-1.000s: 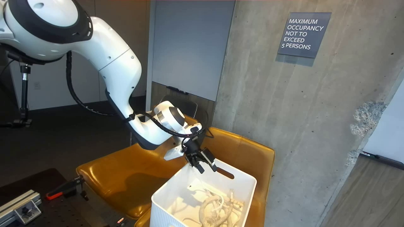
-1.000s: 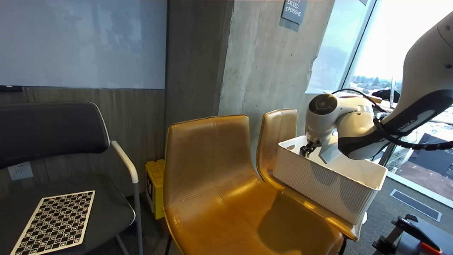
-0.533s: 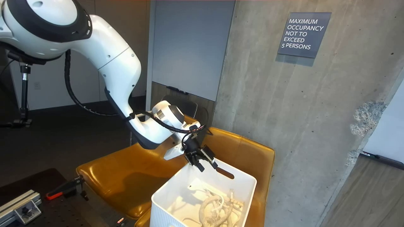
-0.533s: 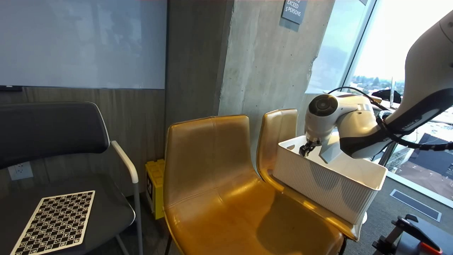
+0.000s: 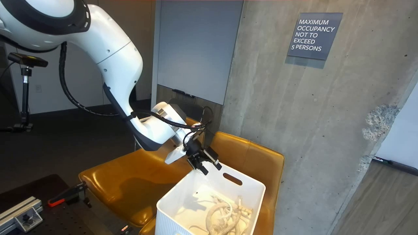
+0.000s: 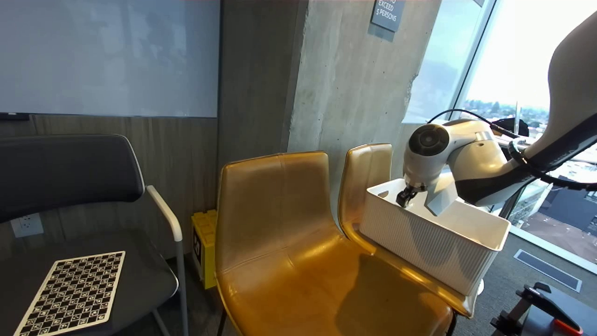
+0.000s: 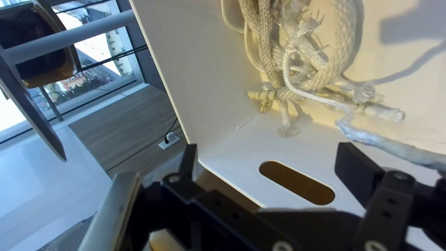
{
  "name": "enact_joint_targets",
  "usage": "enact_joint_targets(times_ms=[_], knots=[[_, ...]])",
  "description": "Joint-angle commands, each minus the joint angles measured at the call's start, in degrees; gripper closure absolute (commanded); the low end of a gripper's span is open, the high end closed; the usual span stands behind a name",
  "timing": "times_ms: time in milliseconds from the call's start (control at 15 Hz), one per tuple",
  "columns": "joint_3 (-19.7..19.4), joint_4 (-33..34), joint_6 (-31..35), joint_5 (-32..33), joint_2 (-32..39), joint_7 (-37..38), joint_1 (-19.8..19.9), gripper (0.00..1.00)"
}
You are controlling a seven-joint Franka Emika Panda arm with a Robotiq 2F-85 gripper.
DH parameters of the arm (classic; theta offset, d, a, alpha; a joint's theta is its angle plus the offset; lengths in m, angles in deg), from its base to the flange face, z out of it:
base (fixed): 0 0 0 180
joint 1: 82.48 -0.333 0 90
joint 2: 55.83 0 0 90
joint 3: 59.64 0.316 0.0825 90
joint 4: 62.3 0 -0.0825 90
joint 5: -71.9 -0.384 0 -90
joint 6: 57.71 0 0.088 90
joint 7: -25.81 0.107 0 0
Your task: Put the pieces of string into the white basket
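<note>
The white basket (image 5: 253,186) stands on a tan chair; its ribbed outer side shows in an exterior view (image 6: 429,247). Several pieces of pale string (image 5: 217,217) lie in a tangled heap on its floor. The heap also shows in the wrist view (image 7: 268,52). My gripper (image 5: 211,169) is open above the basket's rim near the handle slot, and it also shows in an exterior view (image 6: 404,199). In the wrist view, nothing is between the fingers (image 7: 359,170). One strand (image 7: 400,148) runs past the right-hand finger; I cannot tell whether it touches.
A second tan chair (image 6: 289,266) stands beside the basket. A concrete wall (image 5: 326,130) rises behind. A dark chair (image 6: 130,242) holds a checkered board (image 6: 70,294). A clamp with a red handle (image 5: 65,195) sits on a dark table edge.
My gripper has moved slightly up and left in an exterior view, away from the basket's floor. The arm has lifted. The fingers stay open and the heap of string has not visibly moved.
</note>
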Motion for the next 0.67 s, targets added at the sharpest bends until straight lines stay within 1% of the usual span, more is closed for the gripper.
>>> enact_joint_targets(times_ms=[0,333,600], knots=[[6.15,-4.67,-3.25,6.00,-5.47,2.68,2.92,0.00],[13.52,-6.50,-5.75,7.97,-7.71,2.33,8.23,0.00],[16.96,-6.63,-6.21,7.69,-8.89,1.63,11.60,0.00]])
